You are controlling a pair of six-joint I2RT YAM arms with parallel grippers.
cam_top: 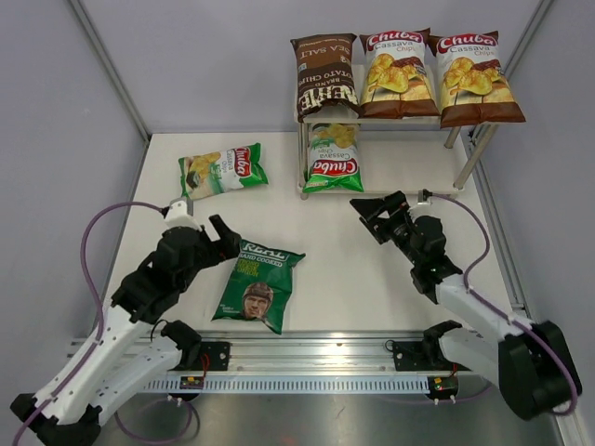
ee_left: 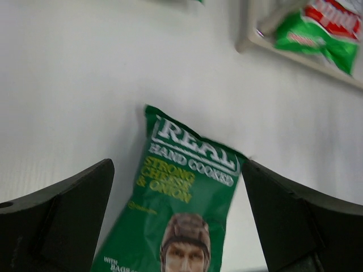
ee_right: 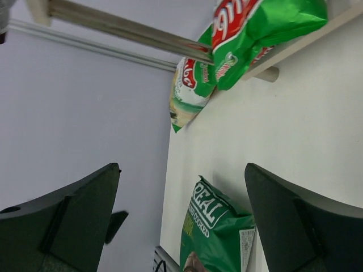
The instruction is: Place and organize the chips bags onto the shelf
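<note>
The shelf (cam_top: pixel 475 154) stands at the back right. Its top board holds the dark brown Kettle bag (cam_top: pixel 323 76) and two brown-and-white Chuba bags (cam_top: pixel 398 72) (cam_top: pixel 474 79). A green-and-white Chuba bag (cam_top: pixel 333 158) lies on the lower board. The other green Chuba bag (cam_top: pixel 223 170) lies on the table at the back left. The dark green REAL bag (cam_top: pixel 258 286) lies flat at the front middle. My left gripper (cam_top: pixel 221 243) is open at its top left corner; in the left wrist view the REAL bag (ee_left: pixel 181 192) sits between the fingers (ee_left: pixel 62 215). My right gripper (cam_top: pixel 376 216) is open and empty in front of the shelf.
Grey walls enclose the table on the left, back and right. A metal rail (cam_top: pixel 307 353) runs along the near edge between the arm bases. The right wrist view shows the REAL bag (ee_right: pixel 218 238), the shelved Chuba bag (ee_right: pixel 255 28) and the loose one (ee_right: pixel 187 93).
</note>
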